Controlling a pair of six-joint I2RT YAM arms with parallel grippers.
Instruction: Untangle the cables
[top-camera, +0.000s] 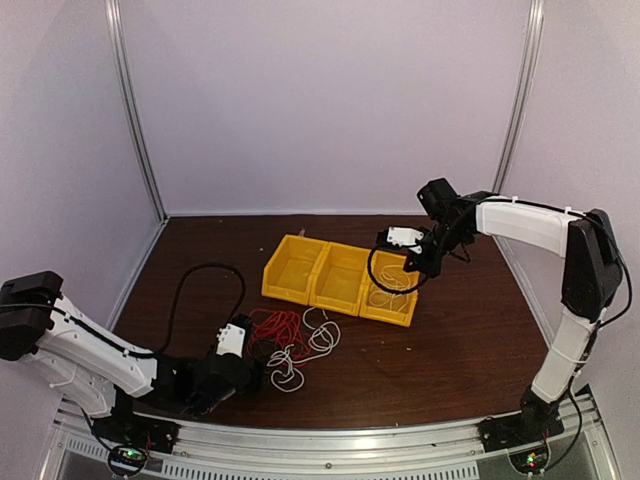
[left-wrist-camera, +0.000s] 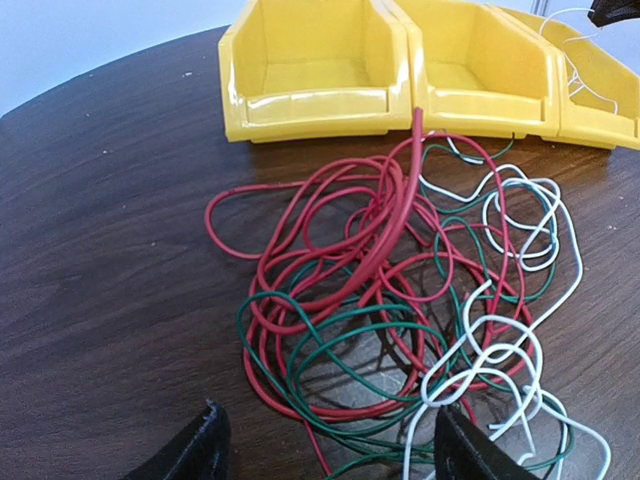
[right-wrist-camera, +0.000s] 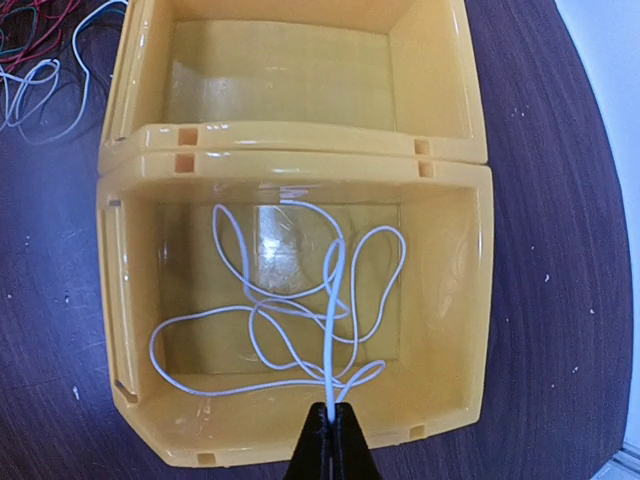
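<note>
The left arm (top-camera: 100, 355) lay low along the table's (left-wrist-camera: 100, 250) near edge, elbow down, reaching from 8 o'clock in toward the middle. The left tool (left-wrist-camera: 330, 450) was released, its two dark fingers spread wide and level with the table. Their tips sat at the near fringe of the tangle; I could not tell if they touched it.

The cables (left-wrist-camera: 380, 290) lay in one loose clump just beyond, at about 6 o'clock of the table's centre. Red loops were piled on its 9 o'clock side, white loops on its 3 o'clock side, and green strands were threaded through both. One red strand ran straight out toward 12 o'clock, ending near the bins.

Three yellow bins (top-camera: 340, 280) stood side by side past the clump. The first bin (left-wrist-camera: 310, 70) was bare inside.

The right arm (top-camera: 530, 225) rose from its base at 4 o'clock, bent at the elbow and reached over toward the third bin (right-wrist-camera: 470, 300), wrist tipped down. The right tool (right-wrist-camera: 333, 435) was clenched on a white cable (right-wrist-camera: 332, 330). That cable ran up from a slack coil on the bin's floor into the pinched fingertips.
</note>
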